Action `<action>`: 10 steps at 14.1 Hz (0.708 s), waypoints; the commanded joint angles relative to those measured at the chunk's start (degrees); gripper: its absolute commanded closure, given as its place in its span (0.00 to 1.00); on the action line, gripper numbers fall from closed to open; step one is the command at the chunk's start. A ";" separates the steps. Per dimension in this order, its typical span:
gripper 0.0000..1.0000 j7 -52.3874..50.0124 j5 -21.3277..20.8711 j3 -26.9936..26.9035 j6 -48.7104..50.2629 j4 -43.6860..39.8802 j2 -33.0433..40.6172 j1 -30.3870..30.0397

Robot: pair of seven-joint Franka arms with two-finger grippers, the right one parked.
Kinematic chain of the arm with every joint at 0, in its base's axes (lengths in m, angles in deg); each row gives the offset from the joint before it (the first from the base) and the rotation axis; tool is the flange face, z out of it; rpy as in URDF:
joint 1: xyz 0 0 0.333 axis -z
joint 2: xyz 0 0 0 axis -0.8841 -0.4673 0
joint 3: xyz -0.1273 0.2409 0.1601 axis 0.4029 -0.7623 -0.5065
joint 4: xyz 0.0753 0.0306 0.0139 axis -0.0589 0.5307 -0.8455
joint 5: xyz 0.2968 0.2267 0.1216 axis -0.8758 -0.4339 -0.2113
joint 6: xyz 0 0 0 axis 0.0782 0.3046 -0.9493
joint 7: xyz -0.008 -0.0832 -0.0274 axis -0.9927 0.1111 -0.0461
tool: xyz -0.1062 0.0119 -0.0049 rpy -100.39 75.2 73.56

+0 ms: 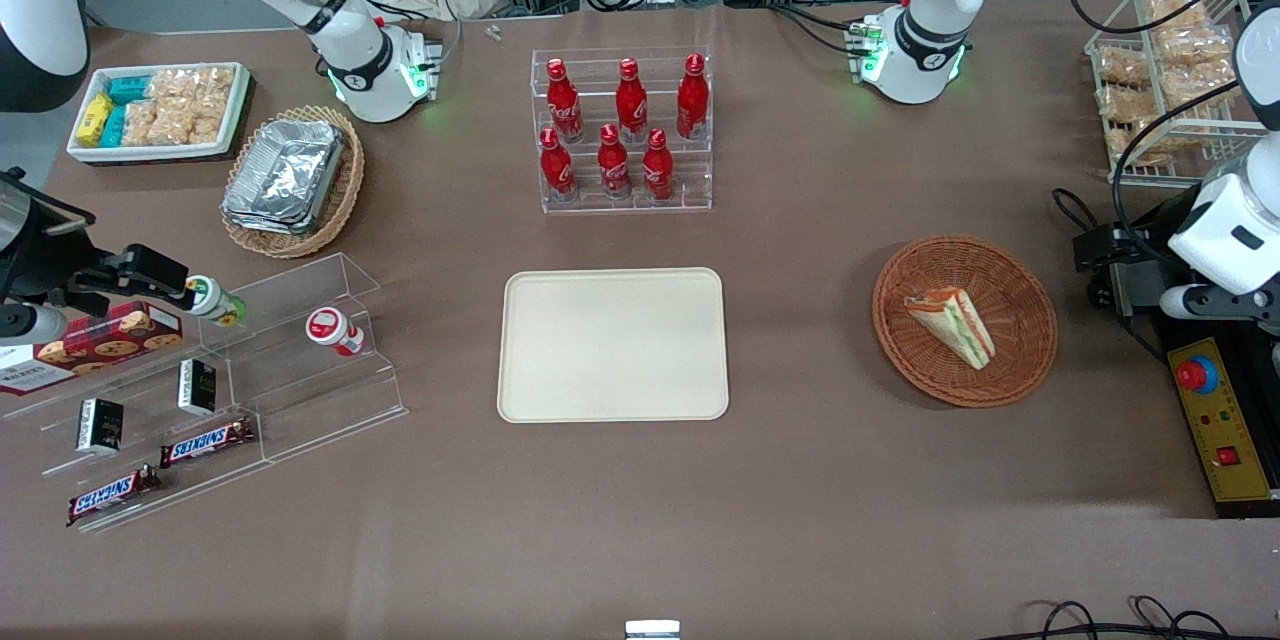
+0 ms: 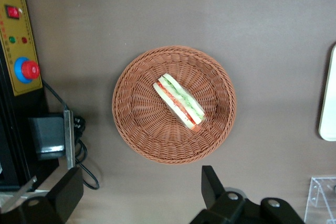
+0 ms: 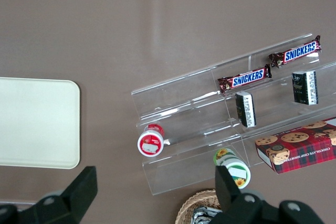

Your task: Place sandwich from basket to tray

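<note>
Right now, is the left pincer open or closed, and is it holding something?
Left pincer: open, holding nothing, above the basket with the sandwich.

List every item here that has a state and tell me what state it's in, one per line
sandwich: lying in the basket, not gripped
basket: holding the sandwich
tray: nothing on it
gripper: open, above the table beside the basket, holding nothing
cola bottles: upright, capped, in their clear rack
red-capped bottle: standing upright on the clear stepped shelf
</note>
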 commanded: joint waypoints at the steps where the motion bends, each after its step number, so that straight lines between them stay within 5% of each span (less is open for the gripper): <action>1: 0.00 -3.50 1.10 0.23 0.47 0.56 0.32 -0.06; 3: 0.00 -5.42 3.30 0.14 -2.68 5.55 2.50 -0.24; 6: 0.00 -14.81 3.31 0.75 -17.95 23.64 10.59 0.37; 10: 0.00 -27.13 2.52 3.82 -21.85 26.93 7.63 0.37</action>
